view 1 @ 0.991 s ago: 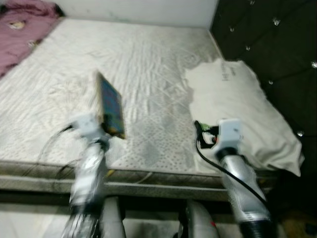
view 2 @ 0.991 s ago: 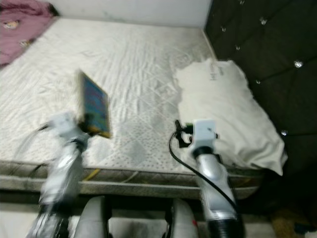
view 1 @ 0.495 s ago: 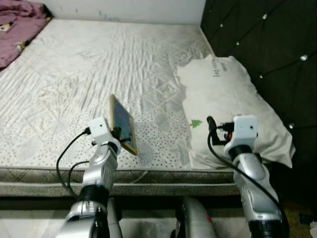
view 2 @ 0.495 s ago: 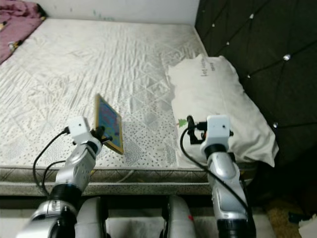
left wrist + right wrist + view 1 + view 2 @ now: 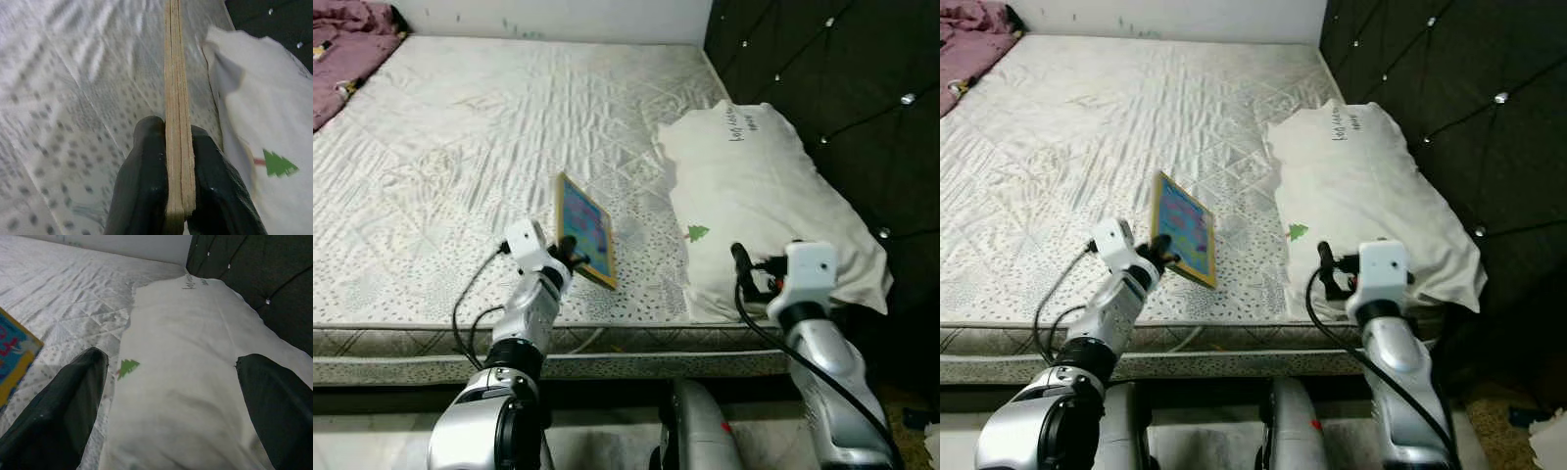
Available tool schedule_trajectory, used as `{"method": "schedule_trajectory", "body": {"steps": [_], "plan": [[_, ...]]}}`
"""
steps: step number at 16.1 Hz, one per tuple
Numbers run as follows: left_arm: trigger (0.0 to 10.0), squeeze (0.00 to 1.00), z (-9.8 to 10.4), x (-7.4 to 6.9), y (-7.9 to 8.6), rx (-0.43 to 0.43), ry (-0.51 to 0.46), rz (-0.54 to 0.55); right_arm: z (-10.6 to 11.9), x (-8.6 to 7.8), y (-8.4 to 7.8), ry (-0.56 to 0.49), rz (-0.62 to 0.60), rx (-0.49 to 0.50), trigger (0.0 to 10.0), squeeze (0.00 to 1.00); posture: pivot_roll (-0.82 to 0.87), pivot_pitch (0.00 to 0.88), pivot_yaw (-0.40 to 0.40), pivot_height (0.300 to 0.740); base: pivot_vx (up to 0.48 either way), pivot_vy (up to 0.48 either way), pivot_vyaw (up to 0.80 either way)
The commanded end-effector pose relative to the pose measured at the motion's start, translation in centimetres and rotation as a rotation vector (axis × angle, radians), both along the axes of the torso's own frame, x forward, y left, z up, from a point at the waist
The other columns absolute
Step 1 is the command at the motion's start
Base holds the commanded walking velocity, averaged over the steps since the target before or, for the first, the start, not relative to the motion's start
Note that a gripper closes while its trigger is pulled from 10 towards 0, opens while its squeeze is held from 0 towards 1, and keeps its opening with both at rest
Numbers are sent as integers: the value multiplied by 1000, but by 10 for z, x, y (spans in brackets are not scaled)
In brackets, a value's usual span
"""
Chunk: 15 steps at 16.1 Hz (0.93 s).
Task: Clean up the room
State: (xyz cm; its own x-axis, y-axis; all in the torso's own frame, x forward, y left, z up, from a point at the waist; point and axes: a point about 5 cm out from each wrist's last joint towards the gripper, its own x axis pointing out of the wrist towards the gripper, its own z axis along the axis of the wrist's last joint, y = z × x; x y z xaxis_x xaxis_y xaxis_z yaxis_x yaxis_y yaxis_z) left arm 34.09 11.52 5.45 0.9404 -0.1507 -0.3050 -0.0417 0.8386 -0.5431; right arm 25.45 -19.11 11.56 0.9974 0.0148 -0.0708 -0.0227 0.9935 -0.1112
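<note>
A thin, colourful picture board with a yellow wooden edge stands almost upright above the near part of the bed, its printed face turned towards the pillow side. The left tool has it pinched by the lower edge, one black finger pressed to each flat side, so the board's layered edge runs straight up between them in the left wrist view. I cannot tell whether the board's bottom corner touches the mattress or hangs just clear of it.

Under it lies the white quilted mattress, patterned with diamond stitching and small dots near the front edge. Just beside the board, towards the headboard, rests a cream fabric pillow with a small green tree print, with handwriting-like lettering at its far end.

The right tool hovers above the near end of that pillow with its fingers spread wide and nothing between them. Behind the pillow rises a black tufted headboard with shiny studs. In the far corner of the bed sits a crumpled mauve blanket.
</note>
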Motion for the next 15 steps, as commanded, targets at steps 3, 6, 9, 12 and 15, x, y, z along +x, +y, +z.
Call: {"method": "schedule_trajectory", "body": {"steps": [3, 6, 9, 12, 15], "plan": [[10000, 0, 11, 7, -15, -87, -52, -61, 6, -11, -2, -2, 9, 10, 10000, 0, -218, 79, -32, 566, 0, 0, 0], [10000, 0, 13, 11, -19, -143, -61, -59, 9, -22, -9, 12, -10, -33, 10000, 0, -258, 88, -28, 556, 0, 0, 0], [10000, 0, 9, 10, -13, -163, -40, -19, 9, -31, -20, 36, -23, -62, 10000, 0, -280, 83, -35, 556, 0, 0, 0], [10000, 0, 0, 5, -4, -209, -37, 48, 15, -32, -27, 37, -32, -80, 10000, 0, -311, 70, -42, 556, 0, 0, 0], [10000, 0, -12, -3, -7, -261, 26, 68, 18, -33, -32, 35, -34, -95, 10000, 0, -314, 66, -48, 556, 0, 0, 0]]}}
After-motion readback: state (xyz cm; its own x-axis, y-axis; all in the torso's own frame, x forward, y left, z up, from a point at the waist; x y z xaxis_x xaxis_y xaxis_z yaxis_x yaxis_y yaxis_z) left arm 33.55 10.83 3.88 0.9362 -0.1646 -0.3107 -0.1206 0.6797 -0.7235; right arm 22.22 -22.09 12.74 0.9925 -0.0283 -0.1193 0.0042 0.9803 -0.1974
